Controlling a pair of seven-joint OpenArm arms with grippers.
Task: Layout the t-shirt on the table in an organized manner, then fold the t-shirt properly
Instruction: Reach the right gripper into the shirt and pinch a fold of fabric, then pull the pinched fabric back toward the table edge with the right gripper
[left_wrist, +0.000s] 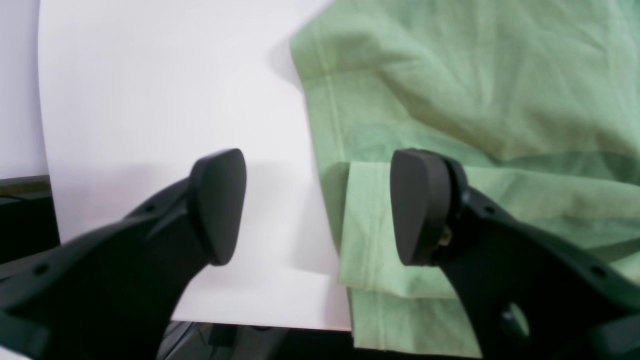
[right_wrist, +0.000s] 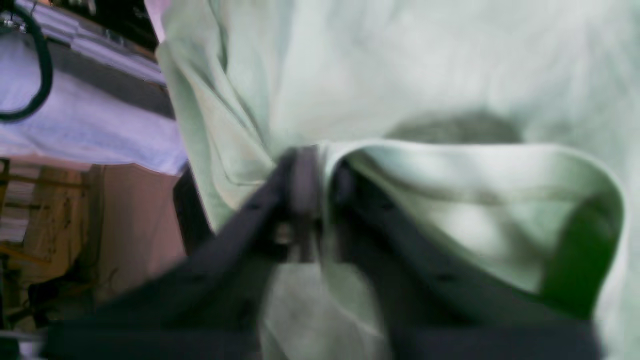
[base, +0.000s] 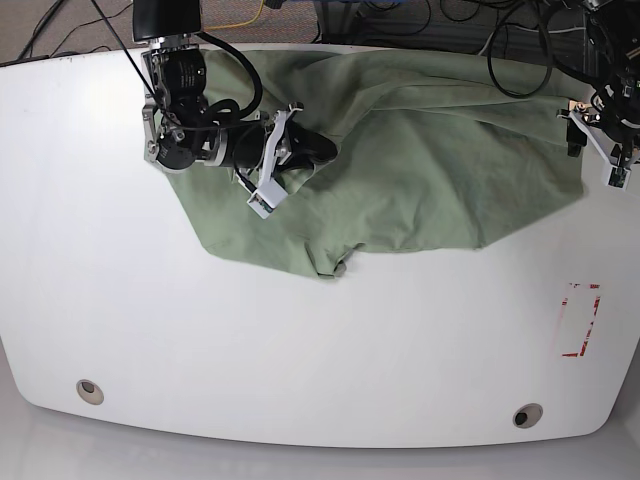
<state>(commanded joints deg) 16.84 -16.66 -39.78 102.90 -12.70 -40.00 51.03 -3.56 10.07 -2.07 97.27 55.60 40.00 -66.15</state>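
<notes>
The pale green t-shirt (base: 430, 160) lies rumpled across the far half of the white table (base: 300, 360), its near edge bunched in a fold. My right gripper (base: 320, 150) lies low over the shirt's left part. In the right wrist view this gripper (right_wrist: 315, 175) is shut on a pinch of the t-shirt (right_wrist: 400, 65), and a curl of fabric loops beside the fingers. My left gripper (base: 585, 130) is at the shirt's far right corner. There it (left_wrist: 320, 207) stands open, one finger over bare table (left_wrist: 150, 100) and the other over a folded hem of the t-shirt (left_wrist: 475, 90).
A red tape rectangle (base: 580, 320) marks the table at the near right. Two round grey grommets (base: 90, 390) (base: 527, 415) sit by the front edge. Cables hang beyond the table's far edge. The table's edge runs just under the left gripper in its wrist view.
</notes>
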